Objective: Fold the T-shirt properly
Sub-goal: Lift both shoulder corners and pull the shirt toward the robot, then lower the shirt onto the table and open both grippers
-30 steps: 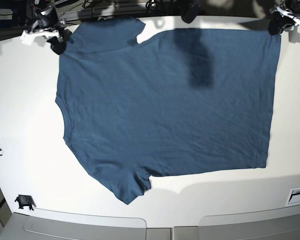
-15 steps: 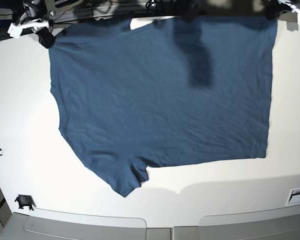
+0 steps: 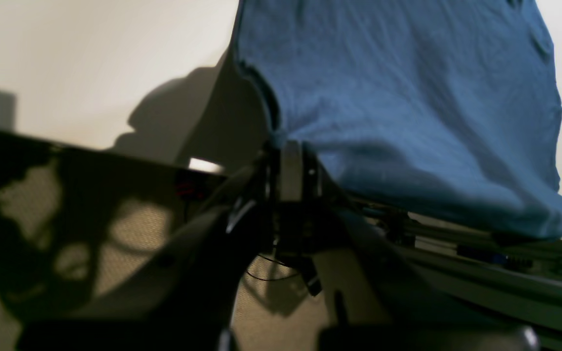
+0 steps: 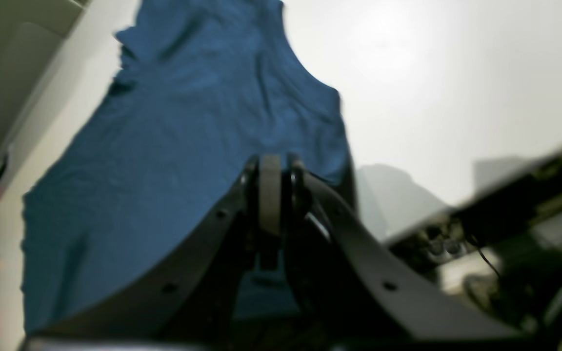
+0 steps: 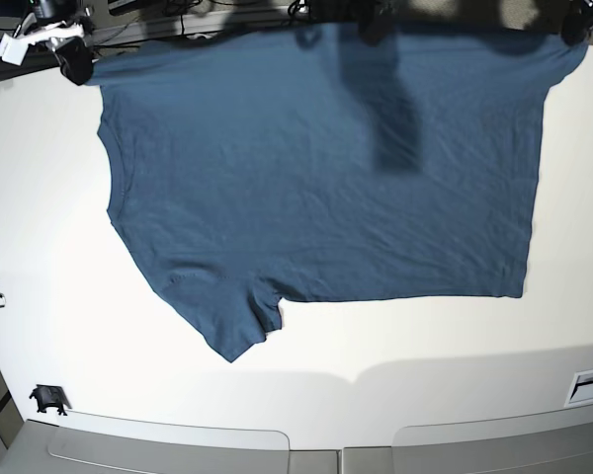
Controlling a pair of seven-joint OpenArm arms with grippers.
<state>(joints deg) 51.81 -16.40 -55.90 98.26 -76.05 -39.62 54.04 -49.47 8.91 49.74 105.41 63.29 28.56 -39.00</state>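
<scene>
The dark teal-blue T-shirt [image 5: 316, 168] lies with only its near part on the white table, its far edge held up in the air by both grippers. One sleeve points toward the near left. At the far left corner of the base view my right gripper [image 5: 76, 67] is shut on the cloth near the shoulder. In the right wrist view its jaws [image 4: 271, 168] pinch the T-shirt [image 4: 188, 146] with the fabric stretching away. At the far right corner my left gripper [image 5: 573, 25] is partly cut off by the frame. The left wrist view shows this gripper [image 3: 291, 146] shut on the hem corner of the T-shirt [image 3: 408, 97].
A small black part [image 5: 47, 398] sits near the front left corner of the table [image 5: 49, 247]. A white slotted piece [image 5: 591, 383] lies at the front right. Grey panels [image 5: 168, 444] line the front edge. Dark frame and cables run behind the back edge.
Both grippers have pulled the T-shirt toward the table's back edge. The whole cloth slid away from the front, and the far sleeve has gone over the edge.
</scene>
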